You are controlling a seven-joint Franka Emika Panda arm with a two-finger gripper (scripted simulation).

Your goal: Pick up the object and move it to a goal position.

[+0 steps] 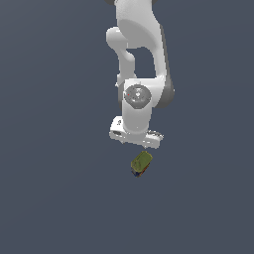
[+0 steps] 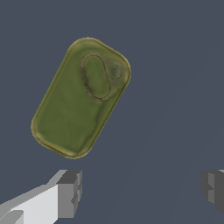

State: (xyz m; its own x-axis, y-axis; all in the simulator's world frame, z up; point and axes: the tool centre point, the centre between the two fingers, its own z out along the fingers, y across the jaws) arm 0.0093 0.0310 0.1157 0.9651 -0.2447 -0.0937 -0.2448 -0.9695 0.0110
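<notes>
The object [image 1: 141, 163] is a small rounded box with an olive-green top and dark sides, lying on the dark floor just below the white arm's hand. In the wrist view the object [image 2: 82, 97] shows its green lid with an oval pull-tab mark, tilted diagonally. My gripper [image 2: 140, 188] is open, its two grey fingertips [image 2: 70, 192] set wide apart with nothing between them. The box lies beside the gap between the fingers, not inside it. In the exterior view the gripper [image 1: 144, 147] hangs close above the box, its fingers mostly hidden by the hand.
A plain dark blue-grey floor [image 1: 59, 188] spreads around the box in every direction. The white arm [image 1: 141, 59] rises toward the top of the exterior view.
</notes>
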